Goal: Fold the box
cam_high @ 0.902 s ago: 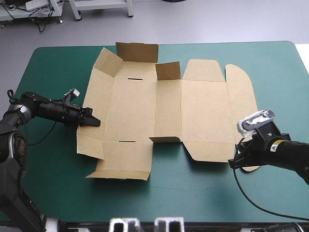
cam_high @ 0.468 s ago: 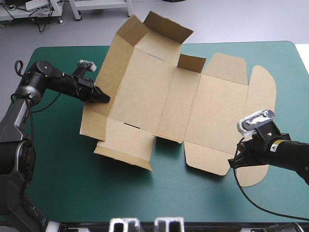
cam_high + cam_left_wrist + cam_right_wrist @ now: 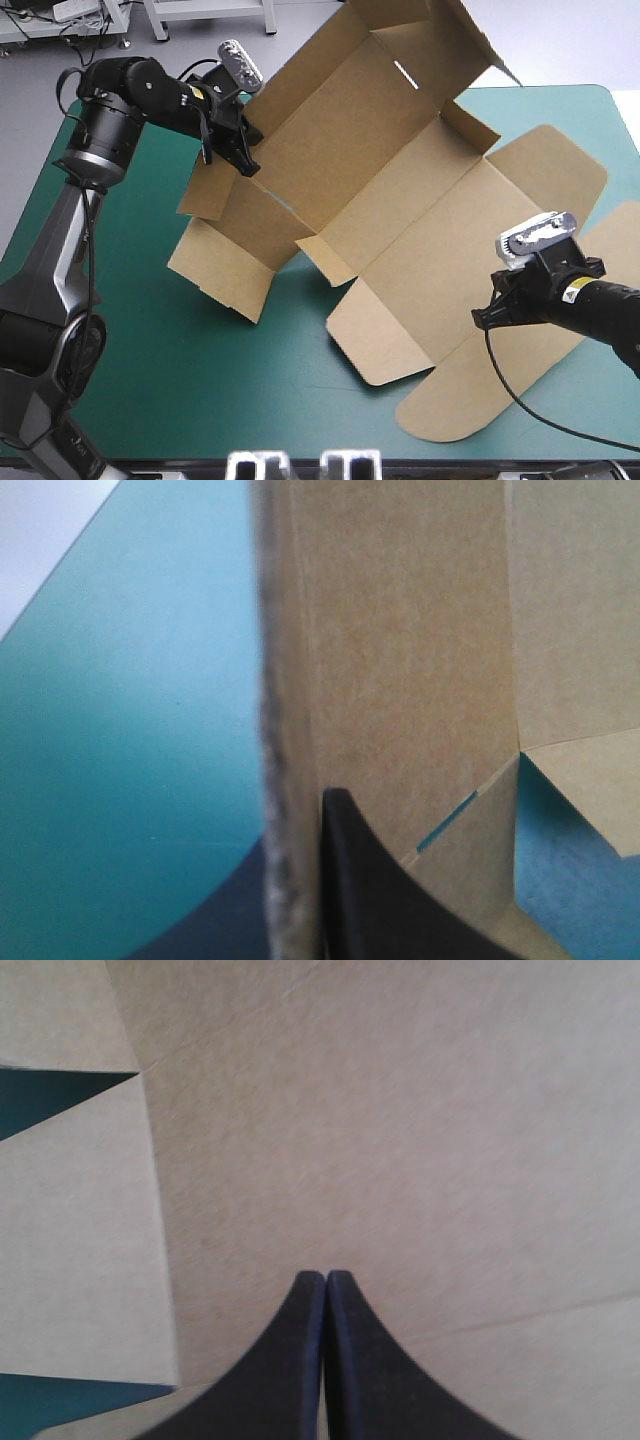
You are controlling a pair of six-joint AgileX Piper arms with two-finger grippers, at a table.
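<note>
While I look down from up high, my left pincer (image 3: 243, 162) is up in the air over the far left part of the table (image 3: 130, 350). It pinches the left edge of the brown box (image 3: 400, 200), with its black fingers closed on the board. From my left wrist I see one black finger (image 3: 365, 900) pressed flat on the board (image 3: 400, 660), right beside its rough edge. The other finger is hidden behind the sheet. The teal-green cover (image 3: 130, 730) shows far below.

The box is a big cut sheet, open, with no walls tucked in. Its left part is lifted and tilted up, and its far flaps stick out past the far edge of the table. One near flap hangs down on the left, and its corner is at the cover. In the middle the sheet slopes down. Its right part lies flat on the table.

On the right, my right pincer (image 3: 486, 318) is over that flat part, near the right edge of the sheet. Its two fingers are pressed together into one point (image 3: 325, 1280) with nothing between them. Brown board (image 3: 400, 1110) fills what I see ahead of it, with bits of teal-green cover (image 3: 40, 1095) off to one side. I cannot tell if the tip touches the board.
</note>
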